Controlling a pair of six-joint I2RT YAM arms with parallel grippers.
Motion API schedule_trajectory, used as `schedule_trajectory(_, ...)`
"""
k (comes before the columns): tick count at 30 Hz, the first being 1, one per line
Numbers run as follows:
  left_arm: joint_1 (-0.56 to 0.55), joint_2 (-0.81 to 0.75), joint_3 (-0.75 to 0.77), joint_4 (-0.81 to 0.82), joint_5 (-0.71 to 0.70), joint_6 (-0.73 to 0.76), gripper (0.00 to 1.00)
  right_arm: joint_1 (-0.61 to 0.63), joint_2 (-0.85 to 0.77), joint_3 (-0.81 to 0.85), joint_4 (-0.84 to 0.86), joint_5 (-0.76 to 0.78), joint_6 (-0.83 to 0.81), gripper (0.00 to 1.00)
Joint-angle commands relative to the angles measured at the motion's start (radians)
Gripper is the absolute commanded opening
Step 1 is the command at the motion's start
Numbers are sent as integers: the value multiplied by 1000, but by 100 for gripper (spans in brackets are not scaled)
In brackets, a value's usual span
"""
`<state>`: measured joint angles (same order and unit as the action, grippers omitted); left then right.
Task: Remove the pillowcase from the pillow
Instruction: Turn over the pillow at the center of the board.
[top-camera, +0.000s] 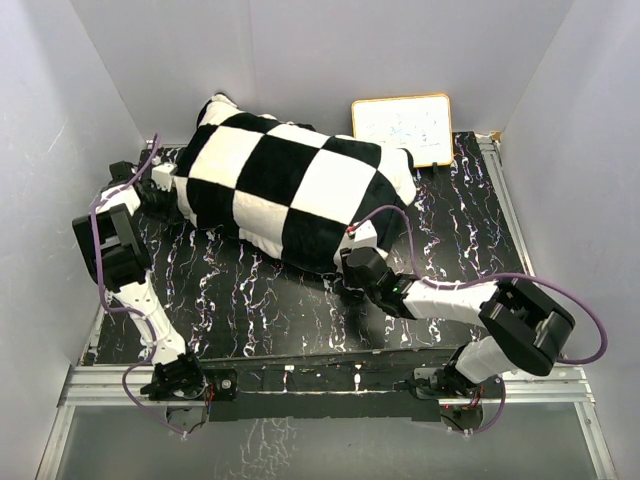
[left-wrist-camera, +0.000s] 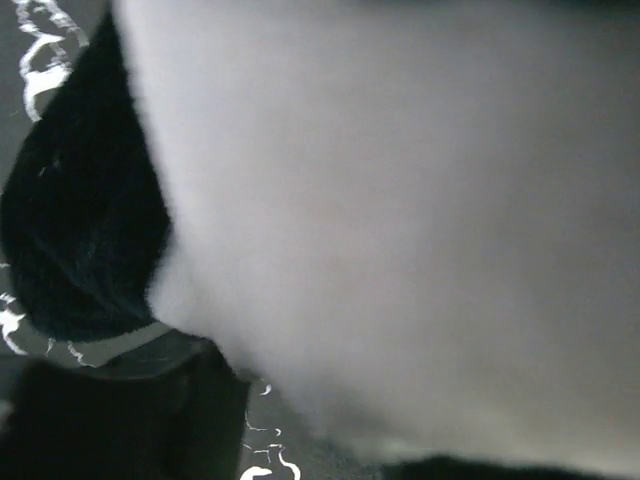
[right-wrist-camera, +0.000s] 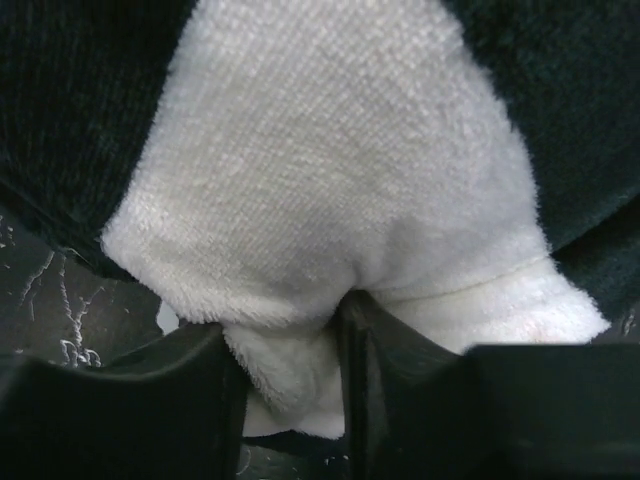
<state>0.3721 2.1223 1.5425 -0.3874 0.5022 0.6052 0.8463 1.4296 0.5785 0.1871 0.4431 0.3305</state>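
Observation:
The pillowcase (top-camera: 290, 190), plush with black and cream checks, lies stuffed and plump across the back of the table. The pillow is hidden inside it. My left gripper (top-camera: 165, 182) presses against its left end. In the left wrist view blurred cream fabric (left-wrist-camera: 400, 200) fills the frame above the gripper (left-wrist-camera: 320, 440), and I cannot make out the jaws' stand there. My right gripper (top-camera: 352, 262) is at the near right edge. In its wrist view its dark fingers (right-wrist-camera: 180, 390) pinch a fold of cream plush (right-wrist-camera: 330, 180) at the gripper (right-wrist-camera: 290, 370).
The table (top-camera: 250, 300) is black with white marbling and has white walls on three sides. A small whiteboard (top-camera: 403, 127) leans on the back wall, just right of the cover. A metal rail (top-camera: 320, 385) runs along the near edge by the arm bases.

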Motion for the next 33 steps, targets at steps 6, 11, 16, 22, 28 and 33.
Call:
schedule_trajectory(6,-35,-176,-65,-183,136,15,0,-4,-100,36,-37,64,-8,8)
schedule_trajectory(11,-34,-323,-66,-279,147,-60,0,-4,-223,49,-88,67,-41,8)
schedule_trajectory(16,-16,-442,15,-359,163,-122,0,-3,-349,130,-182,84,-91,8)
schedule_trajectory(22,2,-533,274,-427,172,-229,0,10,-448,322,-297,88,-134,8)
schedule_trajectory(28,7,-495,694,-506,123,-322,0,14,-480,589,-335,91,-192,8)
schedule_trajectory(33,6,-439,947,-486,105,-430,0,13,-380,827,-422,119,-187,8)
